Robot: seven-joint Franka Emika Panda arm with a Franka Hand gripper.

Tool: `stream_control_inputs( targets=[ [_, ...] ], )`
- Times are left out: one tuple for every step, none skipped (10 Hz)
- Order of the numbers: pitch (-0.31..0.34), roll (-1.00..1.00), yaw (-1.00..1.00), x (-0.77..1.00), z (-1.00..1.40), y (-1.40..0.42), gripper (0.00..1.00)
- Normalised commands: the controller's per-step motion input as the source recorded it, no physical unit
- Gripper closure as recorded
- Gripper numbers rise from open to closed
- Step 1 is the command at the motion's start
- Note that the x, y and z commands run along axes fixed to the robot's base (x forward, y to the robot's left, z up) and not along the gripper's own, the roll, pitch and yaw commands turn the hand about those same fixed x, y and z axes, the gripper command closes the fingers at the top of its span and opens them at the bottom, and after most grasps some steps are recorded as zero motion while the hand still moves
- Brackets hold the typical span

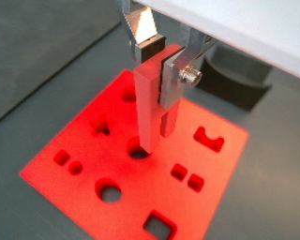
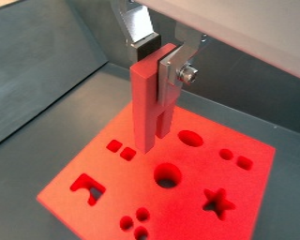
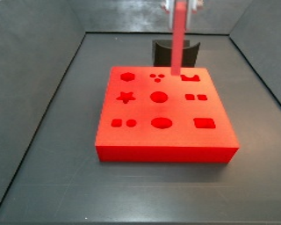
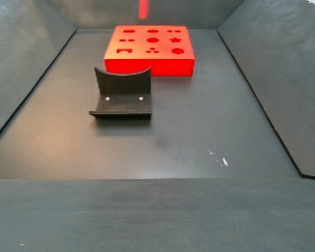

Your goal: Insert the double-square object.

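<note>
A: Where's the rod [image 1: 154,98]?

B: Upright over the red block [image 3: 167,127], clamped near its top between the fingers [image 2: 178,67] of the gripper [image 1: 157,64]. In both wrist views its lower end hangs above the block's top face, by a hole; it has not entered.

A: And from the side?

B: In a side view the rod [image 3: 177,37] stands above the block's far edge. The dark stand [image 4: 122,95] rests on the surface [image 4: 187,138], well apart from the block [image 4: 151,49].
</note>
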Motion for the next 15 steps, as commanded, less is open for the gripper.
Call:
stream_control_inputs(
  targets=[
    [0.246, 0.24, -0.41, 0.25, -0.21, -0.13, 1.0],
    [0.26, 0.22, -0.61, 0.0, -0.11, -0.04, 1.0],
    [0.257, 0.2, -0.65, 0.0, -0.02, -0.05, 1.0],
    [0.189, 0.14, -0.75, 0.0, 0.0, 0.0, 1.0],
    [0.054, 0.02, -0.86, 0.07, -0.01, 0.0, 1.0],
    [0.0, -0.02, -0.93, 0.14, -0.04, 0.0, 1.0],
    [0.0, -0.17, -0.89, 0.25, -0.08, 0.0, 1.0],
    [-0.036, -0.28, -0.72, 0.37, -0.17, 0.0, 1.0],
    [-0.019, -0.22, -0.61, 0.51, -0.35, 0.0, 1.0],
    [-0.003, -0.16, -0.67, 0.46, -0.44, 0.0, 1.0],
    [0.001, -0.13, -0.59, 0.55, -0.16, 0.0, 1.0],
    [0.059, -0.05, -0.53, 0.53, -0.02, 0.0, 1.0],
    [0.04, -0.01, -0.63, 0.45, -0.12, 0.0, 1.0],
    [0.057, 0.0, -0.73, 0.3, -0.23, 0.0, 1.0],
    [0.106, 0.01, -0.84, 0.07, -0.28, 0.09, 1.0]
  ],
)
